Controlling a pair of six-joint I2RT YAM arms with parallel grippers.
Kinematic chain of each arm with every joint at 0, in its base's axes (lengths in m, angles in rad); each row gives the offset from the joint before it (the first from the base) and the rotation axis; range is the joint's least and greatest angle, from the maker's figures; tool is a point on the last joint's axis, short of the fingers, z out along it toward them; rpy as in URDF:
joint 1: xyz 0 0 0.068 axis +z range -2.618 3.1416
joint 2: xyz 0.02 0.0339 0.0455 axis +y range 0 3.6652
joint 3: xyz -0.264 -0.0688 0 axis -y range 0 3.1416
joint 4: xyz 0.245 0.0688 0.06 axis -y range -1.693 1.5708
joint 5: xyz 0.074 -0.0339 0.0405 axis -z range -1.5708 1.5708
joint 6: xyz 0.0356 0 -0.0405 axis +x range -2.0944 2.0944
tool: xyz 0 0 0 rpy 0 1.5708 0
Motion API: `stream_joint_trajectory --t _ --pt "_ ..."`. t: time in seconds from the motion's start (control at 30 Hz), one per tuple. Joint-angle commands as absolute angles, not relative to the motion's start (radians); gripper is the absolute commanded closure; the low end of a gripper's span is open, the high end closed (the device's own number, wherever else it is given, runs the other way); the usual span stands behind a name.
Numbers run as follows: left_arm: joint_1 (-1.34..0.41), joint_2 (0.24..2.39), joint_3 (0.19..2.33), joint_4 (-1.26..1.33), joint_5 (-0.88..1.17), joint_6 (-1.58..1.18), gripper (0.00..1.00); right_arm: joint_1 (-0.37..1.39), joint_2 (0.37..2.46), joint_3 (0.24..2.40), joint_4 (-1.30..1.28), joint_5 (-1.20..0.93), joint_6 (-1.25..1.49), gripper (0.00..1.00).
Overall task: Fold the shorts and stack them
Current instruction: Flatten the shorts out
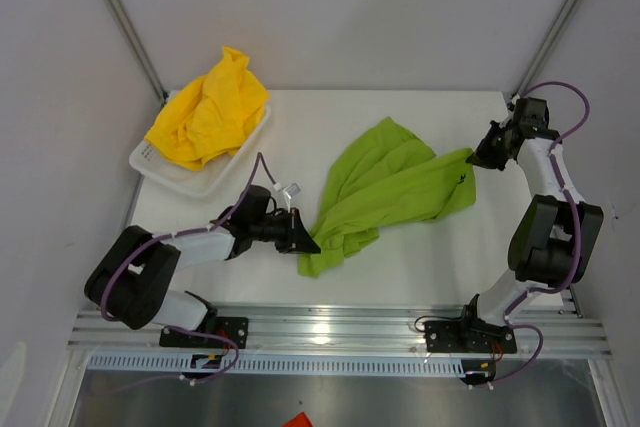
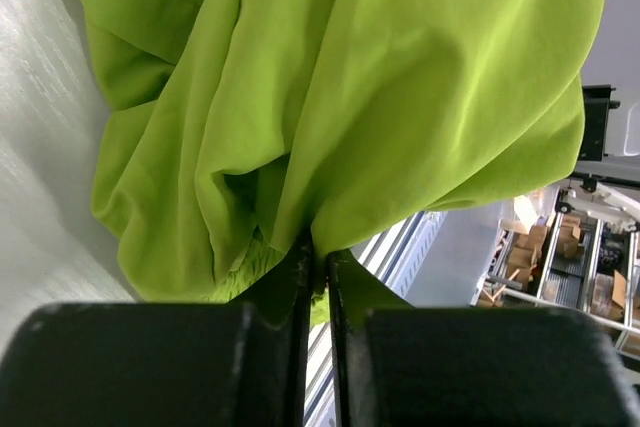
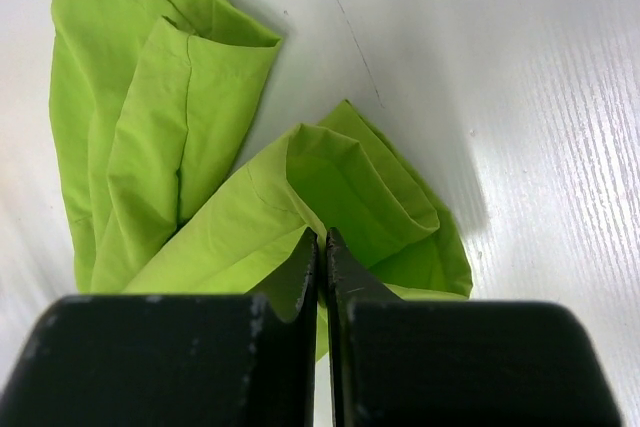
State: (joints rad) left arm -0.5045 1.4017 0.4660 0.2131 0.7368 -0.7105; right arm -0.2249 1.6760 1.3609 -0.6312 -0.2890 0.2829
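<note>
Your left gripper [image 2: 320, 262] is pinched tight on a bunched near-left corner of the soft lime green fabric shorts [image 1: 385, 192]. Your right gripper [image 3: 322, 247] is clamped on their folded far-right hem. How much cloth sits between the fingers is hidden. The shorts spread in creases between both grippers, mid-way across the white table [image 1: 420, 257]. Crumpled bright yellow fabric shorts [image 1: 210, 112] cover most of the white plastic basket [image 1: 150, 162], far left.

I see plain lime green shorts [image 1: 390, 192] with one small dark mark, plain bright yellow shorts [image 1: 210, 112], a white basket [image 1: 150, 162] and a white table [image 1: 430, 257]. The left tool [image 1: 302, 239] and right tool [image 1: 480, 155] are black, and the cables [image 1: 262, 169] are purple.
</note>
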Motion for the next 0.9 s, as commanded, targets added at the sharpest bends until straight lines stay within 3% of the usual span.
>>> stream_joint_trajectory --t 0.0,0.13,0.17,0.23,0.47,0.6,0.87 --pt "-0.492 1.399 0.472 0.255 0.712 -0.704 0.88 -0.227 1.674 1.364 -0.612 -0.288 0.268 1.0" --pt "-0.494 1.329 0.505 0.138 0.621 -0.649 0.66 -0.227 1.678 1.362 -0.609 -0.291 0.27 1.0" --pt "-0.494 1.307 0.529 0.108 0.597 -0.619 0.54 -0.227 1.678 1.364 -0.606 -0.294 0.271 1.0" --pt "-0.511 1.231 0.552 0.0 0.502 -0.586 0.43 -0.229 1.678 1.364 -0.606 -0.295 0.275 1.0" --pt "-0.75 1.042 0.741 -0.307 0.046 -0.474 0.36 -0.224 1.681 1.365 -0.603 -0.293 0.281 1.0" --pt "-1.0 1.032 0.83 -0.408 -0.234 -0.448 0.36 -0.219 1.68 1.37 -0.601 -0.293 0.288 1.0" --pt "-1.427 1.355 1.087 -0.61 -0.587 -0.505 0.37 -0.218 1.689 1.385 -0.61 -0.284 0.299 1.0"
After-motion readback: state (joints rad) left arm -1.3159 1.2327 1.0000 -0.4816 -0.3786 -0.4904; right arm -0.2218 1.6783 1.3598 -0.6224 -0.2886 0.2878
